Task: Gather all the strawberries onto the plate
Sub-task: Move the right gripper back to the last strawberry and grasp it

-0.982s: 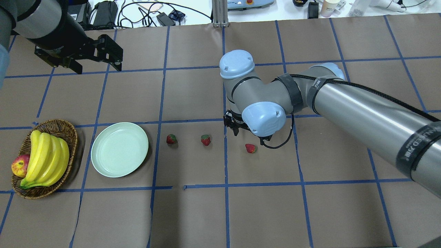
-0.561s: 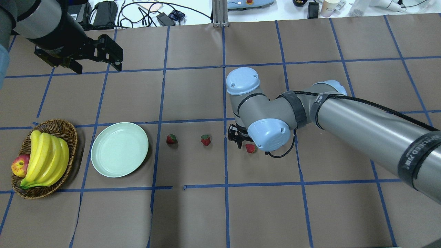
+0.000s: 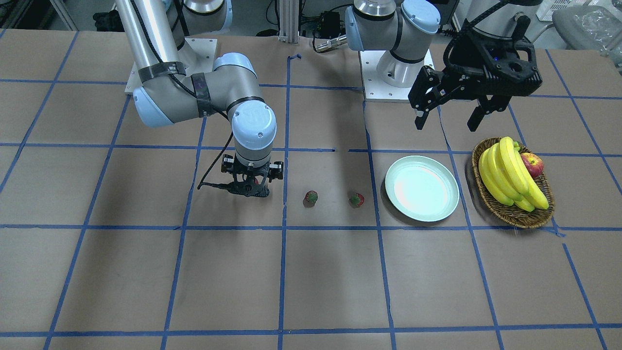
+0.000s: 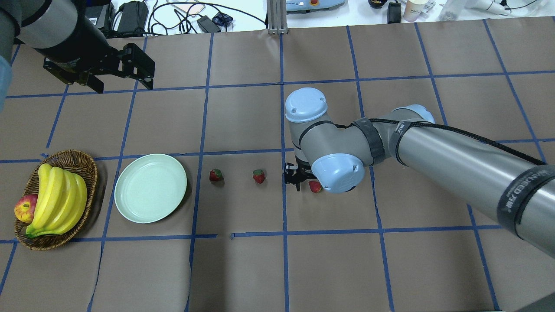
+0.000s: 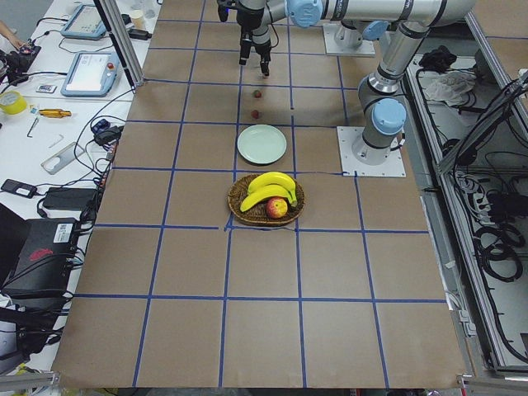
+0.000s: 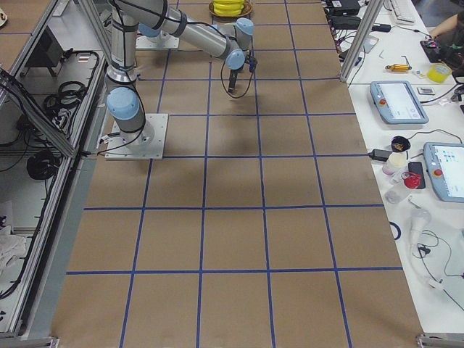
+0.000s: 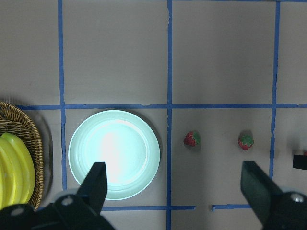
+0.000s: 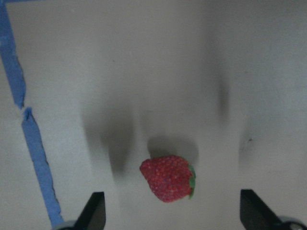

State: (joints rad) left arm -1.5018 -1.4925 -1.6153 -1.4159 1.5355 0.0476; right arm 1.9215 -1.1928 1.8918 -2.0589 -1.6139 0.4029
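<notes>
**Desk:** Where is the right gripper (image 8: 172,216)?

**Photographer:** It is low over the brown worktop (image 4: 243,268), at the end of the arm that reaches in across the paper. Its two fingers are spread wide, one on each side of the third strawberry (image 8: 168,178). The wrist view shows bare paper between the berry and each finger, so nothing is pinched. The berry lies on its side on the worktop, green cap toward one finger, near a blue tape line (image 8: 33,143).

**Desk:** And the other berries?

**Photographer:** The first strawberry (image 4: 215,174) lies near the plate (image 4: 150,188). The second strawberry (image 4: 259,176) sits between the first and the third. All three form a rough row on the worktop, outside the plate, which is a pale mint dish with a raised rim.

**Desk:** What about the left gripper (image 4: 123,84)?

**Photographer:** It hangs well above the worktop, far back from the row of berries. Its black fingers are spread apart and close on nothing. Its wrist camera looks straight down on the plate and the first two berries.

**Desk:** Anything else on the paper?

**Photographer:** A brown wicker basket (image 4: 82,162) stands just beside the plate, on the side away from the berries. It holds a bunch of bananas (image 4: 56,197) and an apple (image 4: 25,208).
</notes>
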